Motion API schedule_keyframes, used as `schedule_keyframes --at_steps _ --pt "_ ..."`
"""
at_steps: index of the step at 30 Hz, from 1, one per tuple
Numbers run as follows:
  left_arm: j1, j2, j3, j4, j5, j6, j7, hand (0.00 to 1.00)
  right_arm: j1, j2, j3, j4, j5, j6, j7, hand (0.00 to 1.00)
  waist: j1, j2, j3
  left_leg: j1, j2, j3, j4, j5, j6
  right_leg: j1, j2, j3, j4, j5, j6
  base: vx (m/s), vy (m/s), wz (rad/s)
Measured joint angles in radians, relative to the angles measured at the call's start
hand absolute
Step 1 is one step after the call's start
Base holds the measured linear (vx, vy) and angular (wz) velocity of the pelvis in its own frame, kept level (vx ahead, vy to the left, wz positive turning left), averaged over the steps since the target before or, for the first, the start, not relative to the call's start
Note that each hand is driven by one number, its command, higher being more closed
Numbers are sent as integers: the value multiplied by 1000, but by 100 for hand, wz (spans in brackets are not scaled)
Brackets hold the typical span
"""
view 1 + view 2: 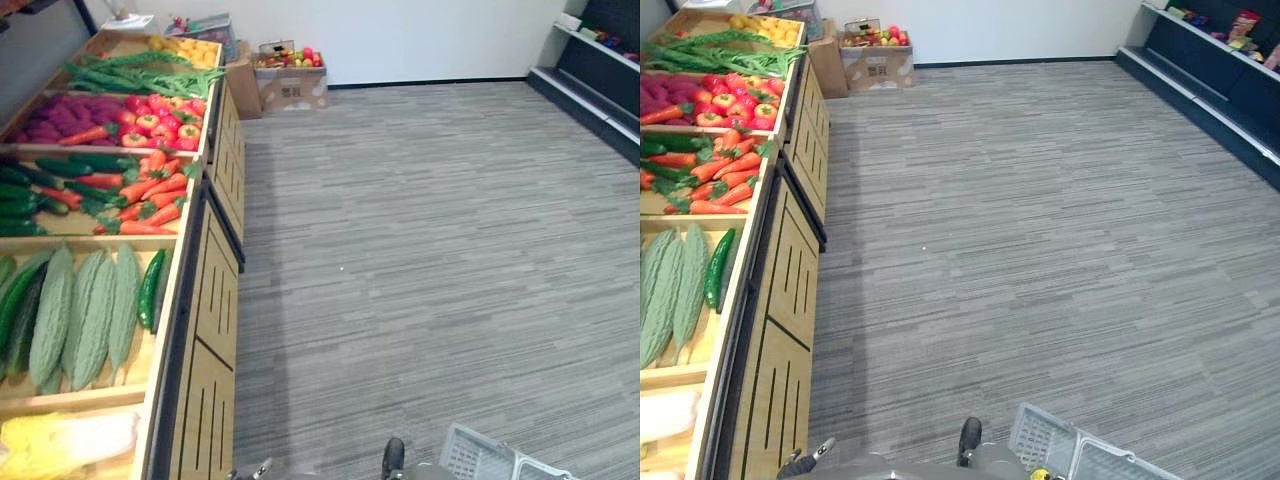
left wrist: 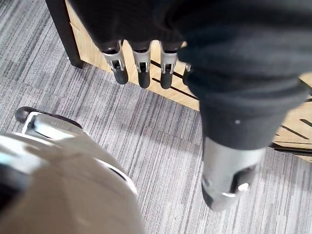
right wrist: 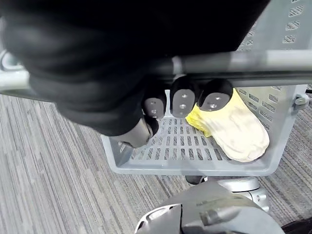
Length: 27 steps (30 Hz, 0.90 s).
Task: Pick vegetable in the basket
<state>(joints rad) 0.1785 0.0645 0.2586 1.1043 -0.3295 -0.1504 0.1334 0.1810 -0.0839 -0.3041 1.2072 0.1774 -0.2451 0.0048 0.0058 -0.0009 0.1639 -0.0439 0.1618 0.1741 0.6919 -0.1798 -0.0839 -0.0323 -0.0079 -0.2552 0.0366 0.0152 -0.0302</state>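
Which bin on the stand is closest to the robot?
The bin with the pale yellow cabbage, just this side of the green gourds; carrots and tomatoes lie farther off.

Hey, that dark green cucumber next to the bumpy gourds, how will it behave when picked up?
The cucumber looks nearly straight and firm, so it probably won't flop. Its skin appears smooth, so it may slip in a loose hold. Long and round, it could roll toward the gourds if nudged.
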Motion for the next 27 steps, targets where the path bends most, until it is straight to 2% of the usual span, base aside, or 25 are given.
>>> schedule_keyframes --at_steps 1,2,3,4,5,6,7,10,11,13,15,16,17,18,19,20,21,22,23,24,25,26,27 --pt "14 -24 30 -12 0 -1 0 0 7 2 10 -23 -2 0 1 100 10 10 -4 -47 24 13 77 72 60 16 17 -1 -27 -12 2 51 -146 -49" --pt "15 -34 45 -10 1 -2 0 0 9 0 17 -34 -2 -2 2 100 21 25 -4 -73 55 20 122 100 60 -1 16 -14 78 -30 -16 136 -141 -39" --pt "28 -37 58 -28 0 -8 -5 0 19 4 15 -67 -1 -4 4 100 26 1 12 -125 55 30 245 122 63 -48 -30 -19 313 -203 -15 179 -149 -11" --pt "25 -46 76 -38 6 -2 -4 0 12 6 -3 -78 10 -4 -2 100 22 17 32 -149 41 -13 293 60 56 -37 -26 -8 351 -274 -13 118 -122 -5" --pt "26 -53 76 -40 15 -1 -7 0 11 4 -5 -78 23 -4 -3 100 25 17 31 -154 31 -16 280 27 57 -29 -26 3 350 -278 -19 58 -111 -18" --pt "38 -61 83 -50 30 -3 -12 0 -4 5 -3 -84 27 -4 -2 100 42 16 31 -163 15 14 228 -16 52 -19 -26 25 343 -279 -17 28 -52 -37" --pt "45 -63 82 -53 31 -4 -11 0 -6 8 0 -96 27 -5 -2 100 46 15 31 -165 9 29 184 -25 50 -11 -26 31 332 -279 -16 86 -69 -42" --pt "80 -75 82 -85 31 -3 -9 0 -5 7 9 -128 29 -11 0 100 49 17 30 -164 -10 60 -101 -15 37 32 -26 46 298 -277 -10 137 -28 -17" --pt "85 -85 83 -91 30 -3 -8 0 -5 5 9 -136 34 -13 2 100 52 16 30 -163 -18 58 -198 1 25 38 -26 56 293 -281 -4 128 29 -25" --pt "101 -98 96 -92 30 -11 2 0 -14 1 20 -140 39 -37 6 100 58 20 28 -163 -29 54 -411 79 10 48 -26 86 290 -297 10 216 74 -39" --pt "114 -105 101 -91 30 -15 11 0 -3 2 38 -140 41 -57 27 100 59 27 24 -160 -27 62 -487 133 2 72 -25 97 289 -321 29 304 180 -23" --pt "115 -105 100 -88 32 -14 12 0 1 2 37 -140 45 -61 37 100 59 38 17 -155 -27 64 -512 153 8 94 -25 104 288 -340 46 308 207 -17" --pt "119 -108 100 -86 32 -13 12 0 1 1 36 -138 46 -62 38 100 59 40 13 -151 -29 65 -511 171 32 105 -27 114 288 -351 55 444 305 -27" --pt "123 -104 98 -73 34 -13 12 0 0 3 36 -131 45 -62 39 100 66 18 0 -136 -52 88 -503 203 66 124 -54 138 277 -365 75 411 265 -33" --pt "124 -89 91 -64 38 -10 12 0 1 8 37 -130 34 -65 42 100 70 1 -23 -140 -80 100 -478 183 87 137 -85 150 250 -371 95 499 322 -28" --pt "124 -82 86 -59 38 -10 12 0 1 10 37 -128 26 -65 43 100 69 -5 -39 -145 -93 105 -465 160 94 144 -100 150 234 -371 103 462 241 -18" --pt "124 -62 68 -38 48 -8 12 0 1 10 35 -108 18 -65 45 100 65 -6 -78 -150 -118 120 -446 107 117 141 -124 161 251 -355 129 483 234 1" --pt "114 -47 52 -18 71 2 12 0 -10 3 35 -90 16 -65 43 100 58 -20 -81 -143 -138 117 -431 81 127 105 -142 180 350 -338 156 481 232 9" --pt "105 -41 45 -14 76 5 13 0 -11 2 35 -90 16 -65 43 100 52 -17 -88 -137 -143 116 -426 71 131 80 -150 189 416 -328 175 432 237 25" --pt "91 -20 15 -1 80 9 13 0 -14 1 35 -90 16 -66 42 100 51 -18 -92 -112 -158 116 -425 41 140 10 -165 221 590 -290 236 393 213 24" --pt "79 0 -18 -1 87 8 12 0 -26 2 38 -92 17 -74 42 100 44 -30 -91 -80 -176 110 -433 13 149 -62 -179 257 757 -203 288 381 183 23" --pt "74 12 -37 -2 89 7 10 0 -31 4 40 -92 17 -80 42 100 35 -33 -93 -57 -188 98 -446 2 155 -91 -191 258 840 -146 294 364 133 38" --pt "56 34 -68 -3 88 8 8 0 -33 5 44 -96 16 -95 43 100 17 -42 -87 -9 -210 74 -474 -7 160 -139 -225 240 972 -127 284 291 73 43"
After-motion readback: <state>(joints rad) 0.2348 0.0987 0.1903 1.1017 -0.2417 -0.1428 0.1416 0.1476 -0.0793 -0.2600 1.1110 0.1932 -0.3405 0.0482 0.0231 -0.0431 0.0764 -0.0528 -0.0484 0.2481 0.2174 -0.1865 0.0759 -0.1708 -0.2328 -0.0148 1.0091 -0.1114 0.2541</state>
